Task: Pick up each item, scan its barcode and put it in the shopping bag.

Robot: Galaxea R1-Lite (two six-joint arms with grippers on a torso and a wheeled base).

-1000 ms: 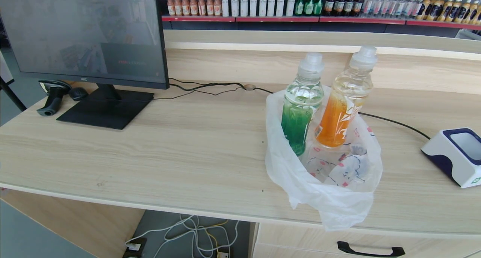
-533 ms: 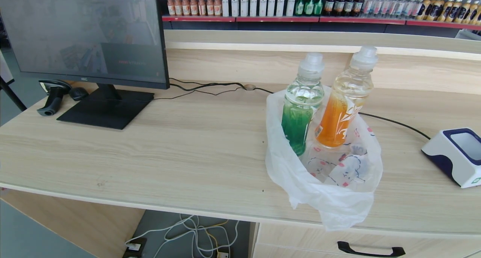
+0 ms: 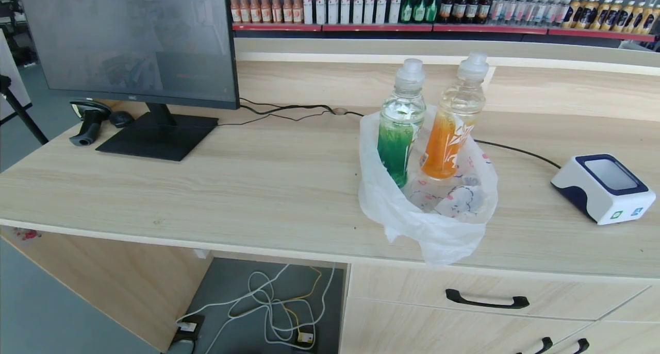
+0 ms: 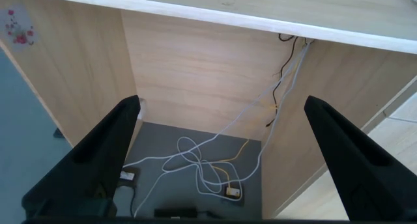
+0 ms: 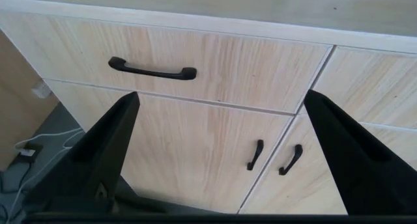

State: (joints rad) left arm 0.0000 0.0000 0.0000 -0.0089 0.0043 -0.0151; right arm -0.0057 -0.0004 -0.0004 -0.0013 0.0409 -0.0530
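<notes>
Green bottle (image 3: 397,137) and orange bottle (image 3: 447,137) stand upright inside the shopping bag (image 3: 430,228) on the surface (image 3: 247,189); left gripper (image 4: 221,101) and right gripper (image 5: 221,99) gape wide, empty, below its front edge; the bag is up and forward, likely nearer the right.

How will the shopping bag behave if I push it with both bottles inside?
The shopping bag looks thin and crumpled, so it would probably buckle rather than slide. The green bottle and orange bottle stand tall above its rim, loosely supported, so a push might tip them.
</notes>
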